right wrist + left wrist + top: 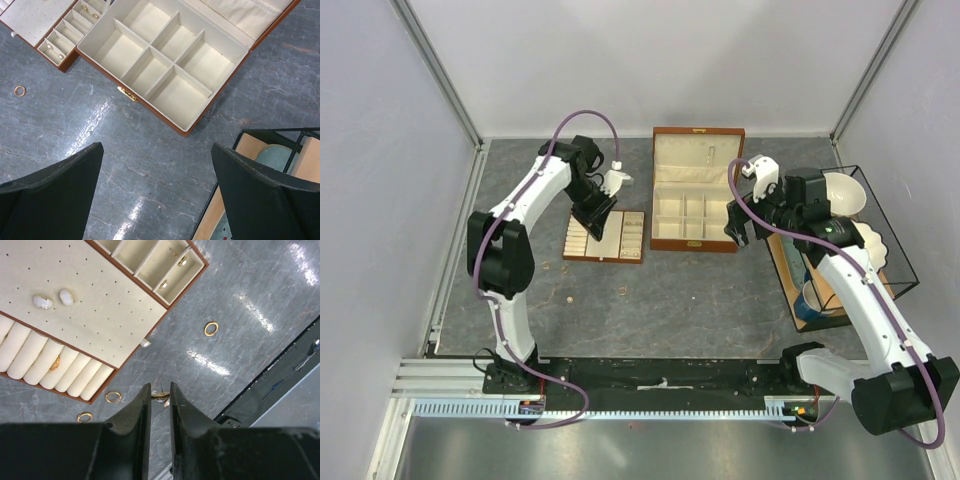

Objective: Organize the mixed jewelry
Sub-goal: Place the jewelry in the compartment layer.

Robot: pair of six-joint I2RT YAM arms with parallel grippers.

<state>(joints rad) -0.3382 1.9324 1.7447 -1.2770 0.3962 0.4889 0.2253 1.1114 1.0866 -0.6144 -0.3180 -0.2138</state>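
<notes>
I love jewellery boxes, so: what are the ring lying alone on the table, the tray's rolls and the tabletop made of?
The ring looks like polished gold-coloured metal, yellow and shiny; solid or plated, I cannot tell. The rolls seem matte cream fabric or faux suede. The tabletop looks like grey veined stone, or a glossy print of it, given the glare.

Gripper (160,386) at 6 o'clock, fingers narrowly apart, a gold piece (159,396) showing in the gap; whether it is gripped is unclear. Tray (100,300) at 10 o'clock. Ring (211,328) at 2 o'clock, two rings (113,397) (84,417) at 8.
</notes>
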